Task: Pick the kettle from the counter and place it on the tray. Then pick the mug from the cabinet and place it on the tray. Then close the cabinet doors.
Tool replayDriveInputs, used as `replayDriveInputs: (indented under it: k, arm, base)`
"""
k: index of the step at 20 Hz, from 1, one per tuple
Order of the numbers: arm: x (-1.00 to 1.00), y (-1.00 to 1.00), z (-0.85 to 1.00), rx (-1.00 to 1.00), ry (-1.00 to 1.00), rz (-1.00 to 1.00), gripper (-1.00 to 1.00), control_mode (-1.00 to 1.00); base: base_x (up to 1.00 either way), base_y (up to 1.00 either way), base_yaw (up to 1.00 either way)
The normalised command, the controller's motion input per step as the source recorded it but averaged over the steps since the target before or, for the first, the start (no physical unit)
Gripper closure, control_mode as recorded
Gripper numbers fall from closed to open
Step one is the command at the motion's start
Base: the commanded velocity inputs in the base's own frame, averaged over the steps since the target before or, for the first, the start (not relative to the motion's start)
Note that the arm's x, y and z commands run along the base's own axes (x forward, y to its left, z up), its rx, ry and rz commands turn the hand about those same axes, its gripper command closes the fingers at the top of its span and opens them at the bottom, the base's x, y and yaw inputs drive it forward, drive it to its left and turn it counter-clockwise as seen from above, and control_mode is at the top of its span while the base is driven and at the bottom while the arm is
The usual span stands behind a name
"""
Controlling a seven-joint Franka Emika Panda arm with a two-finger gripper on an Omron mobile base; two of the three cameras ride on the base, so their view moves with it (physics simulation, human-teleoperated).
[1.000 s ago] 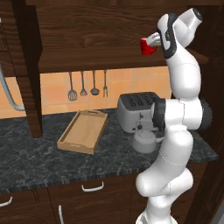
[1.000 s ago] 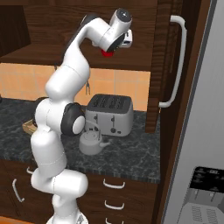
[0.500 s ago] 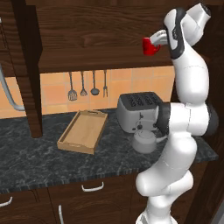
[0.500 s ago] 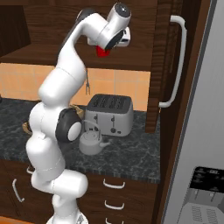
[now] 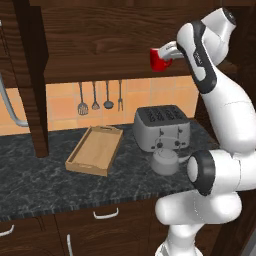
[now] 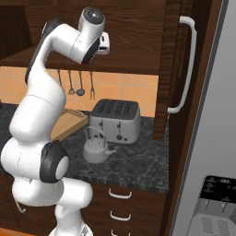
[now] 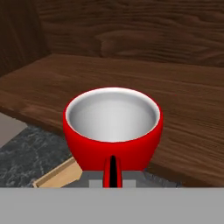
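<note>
Up close in the hand view, the gripper (image 7: 112, 177) is pinched tight on the handle of the mug (image 7: 113, 131), the red cup sitting upright with its white inside open to the camera. From the left base view the gripper (image 5: 169, 51) has the mug (image 5: 159, 60) held out in front of the cabinet (image 5: 115, 37), just off the front edge of its shelf and high above the toaster (image 5: 162, 127). Below the mug in the hand view there's a strip of the dark surface and a corner of the tray (image 7: 57, 175).

Taking the toaster as the marker: the kettle (image 5: 165, 159) stands on the surface (image 5: 60, 185) right in front of it, close against its front face, wire handle arched upright. In the right base view the kettle (image 6: 96, 148) sits just in front of the toaster (image 6: 115, 120), spout pointing right. The tray (image 5: 96, 150) lies to the toaster's left, a little apart from it, nothing on it. Behind the toaster and to its left, the utensils (image 5: 100, 96) hang on the orange tiled wall. A cabinet door (image 6: 173, 69) stands open to the toaster's right, its silver bar handle (image 6: 186, 64) facing out.
</note>
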Motion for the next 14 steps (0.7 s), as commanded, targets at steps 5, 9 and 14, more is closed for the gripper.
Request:
replayDriveInputs:
  k: [5, 9, 14]
  arm:
    - [-1.0, 0.76, -0.03, 0.0, -0.03, -0.05, 1.0, -1.0]
    - [-1.0, 0.9, -0.03, 0.0, -0.01, -0.15, 1.0, -1.0]
    - [-0.77, 1.0, -0.23, -0.05, 0.0, -0.32, 1.0, -1.0]
  base:
    - [0.0, 0.0, 0.0]
    - [0.0, 0.0, 0.0]
    - [0.0, 0.0, 0.0]
